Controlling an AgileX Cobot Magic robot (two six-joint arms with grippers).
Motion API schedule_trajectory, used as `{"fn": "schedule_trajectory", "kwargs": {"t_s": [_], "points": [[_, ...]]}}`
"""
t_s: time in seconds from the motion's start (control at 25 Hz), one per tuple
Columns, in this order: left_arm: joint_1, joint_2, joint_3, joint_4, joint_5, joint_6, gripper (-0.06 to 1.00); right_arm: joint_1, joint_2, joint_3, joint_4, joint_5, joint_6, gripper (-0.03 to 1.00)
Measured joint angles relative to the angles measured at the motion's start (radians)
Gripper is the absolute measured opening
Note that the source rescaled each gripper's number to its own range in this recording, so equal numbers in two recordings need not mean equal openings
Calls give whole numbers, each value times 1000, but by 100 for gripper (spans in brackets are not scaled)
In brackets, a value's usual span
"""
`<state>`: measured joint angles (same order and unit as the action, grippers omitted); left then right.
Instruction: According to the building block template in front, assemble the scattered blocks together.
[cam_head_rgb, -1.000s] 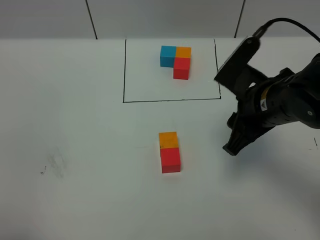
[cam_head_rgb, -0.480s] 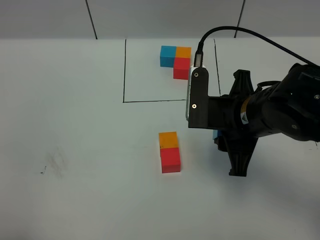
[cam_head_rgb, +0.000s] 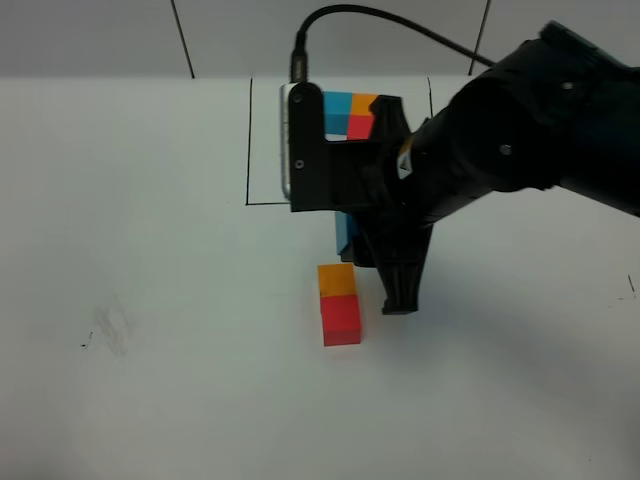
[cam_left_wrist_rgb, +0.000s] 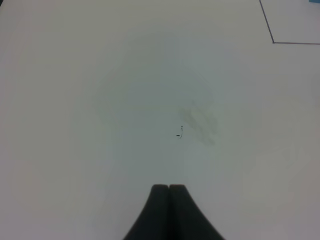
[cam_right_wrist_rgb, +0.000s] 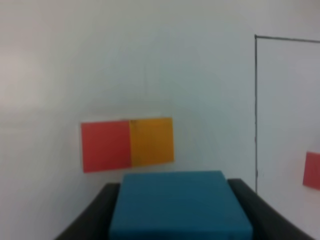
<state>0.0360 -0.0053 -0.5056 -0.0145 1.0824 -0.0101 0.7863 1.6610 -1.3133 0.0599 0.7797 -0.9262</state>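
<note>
Clamping the unplaced blue block (cam_right_wrist_rgb: 179, 212) in our right gripper (cam_right_wrist_rgb: 172, 192) near the orange block (cam_head_rgb: 336, 280), red block (cam_head_rgb: 341, 321) joined to it; left gripper (cam_left_wrist_rgb: 169, 188) closed

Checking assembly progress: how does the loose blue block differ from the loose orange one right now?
The blue block is clamped in the right gripper, apparently off the table; the orange block lies on the table. Blue touches no other block; orange sits flush against the red block. In the high view the arm hides most of blue; orange is in plain sight. Both are plain cubes, seemingly equal in size.
</note>
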Motion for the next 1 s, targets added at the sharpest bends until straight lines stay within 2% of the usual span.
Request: {"fn": "schedule_trajectory", "kwargs": {"t_s": [0.2,0.52,1.0], "points": [[0,0,0,0,0,0,0,63,129,-134,8,29,-19,47],[0,0,0,0,0,0,0,97,334,-293,44,76,-103,47],[0,0,0,0,0,0,0,97,496,-356,88,67,-200,47]]}}
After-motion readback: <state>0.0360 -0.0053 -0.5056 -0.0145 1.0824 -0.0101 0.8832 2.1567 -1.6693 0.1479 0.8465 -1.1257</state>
